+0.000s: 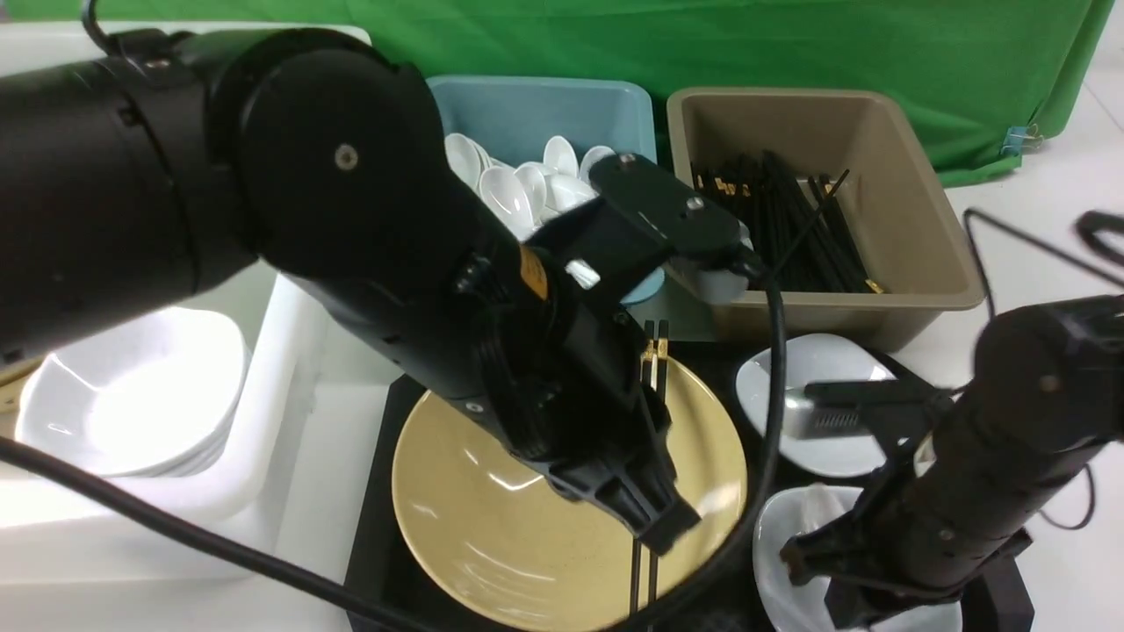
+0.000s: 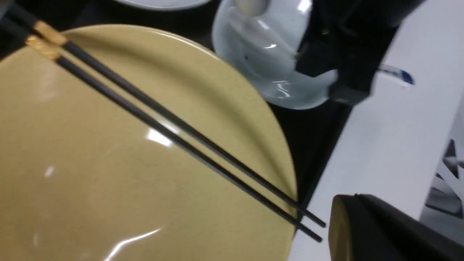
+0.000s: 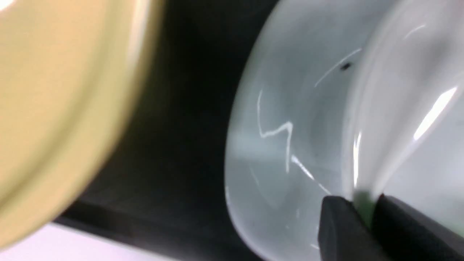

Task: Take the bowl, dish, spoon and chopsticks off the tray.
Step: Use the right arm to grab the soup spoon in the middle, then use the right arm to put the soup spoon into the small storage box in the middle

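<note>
Between the narrowed fingers of the right gripper (image 3: 361, 203) sits what looks like the handle of the spoon (image 3: 417, 108), inside the dish (image 3: 282, 127), so pinch firmly and lift straight up, clear of the closed left gripper (image 1: 659, 527) well above the chopsticks (image 2: 174, 130).

bowl (image 1: 492, 527) mustard yellow; chopsticks (image 2: 174, 127) black, gold bands; tray (image 1: 373, 513) black; spoon (image 1: 815, 513), dishes (image 1: 817, 369) white; teal bin (image 1: 536, 110); tan bin (image 1: 913, 219); backdrop (image 1: 702, 44) green
</note>
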`<state>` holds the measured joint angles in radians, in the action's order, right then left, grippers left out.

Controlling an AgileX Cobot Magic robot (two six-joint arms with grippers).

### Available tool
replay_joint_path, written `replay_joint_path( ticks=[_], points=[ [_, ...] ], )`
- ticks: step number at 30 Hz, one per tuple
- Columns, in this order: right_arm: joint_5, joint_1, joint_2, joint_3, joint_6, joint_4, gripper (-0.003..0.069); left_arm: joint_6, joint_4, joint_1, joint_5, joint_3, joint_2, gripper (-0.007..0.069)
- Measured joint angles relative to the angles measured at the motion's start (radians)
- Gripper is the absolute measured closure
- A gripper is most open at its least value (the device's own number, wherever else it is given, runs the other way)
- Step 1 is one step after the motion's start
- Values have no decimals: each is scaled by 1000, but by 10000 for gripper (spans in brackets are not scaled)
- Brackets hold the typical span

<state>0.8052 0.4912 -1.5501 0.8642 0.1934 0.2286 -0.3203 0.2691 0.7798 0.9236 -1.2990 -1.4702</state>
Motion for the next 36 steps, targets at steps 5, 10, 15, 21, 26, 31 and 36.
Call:
replay_joint_path(
  ticks=[5, 10, 15, 21, 26, 31, 36],
  points=[
    [48, -8, 127, 93, -19, -7, 573, 101, -136, -1, -39, -63, 32, 630],
    [33, -91, 70, 365, -101, 9, 573, 272, -310, -5, -180, -146, 47, 630],
    [2, -136, -103, 655, -245, 128, 573, 416, -378, -64, -237, -173, 49, 630],
    [22, -136, -487, 1122, -312, 276, 573, 455, -356, -214, -230, -173, 19, 630],
    [53, -131, -739, 1410, -274, 306, 558, 456, -332, -265, -193, -173, 4, 630],
    [52, -105, -861, 1570, -265, 325, 440, 456, -324, -267, -177, -173, 0, 630],
    [128, -93, -879, 1629, -264, 305, 232, 456, -322, -267, -139, -173, 0, 630]
  ],
)
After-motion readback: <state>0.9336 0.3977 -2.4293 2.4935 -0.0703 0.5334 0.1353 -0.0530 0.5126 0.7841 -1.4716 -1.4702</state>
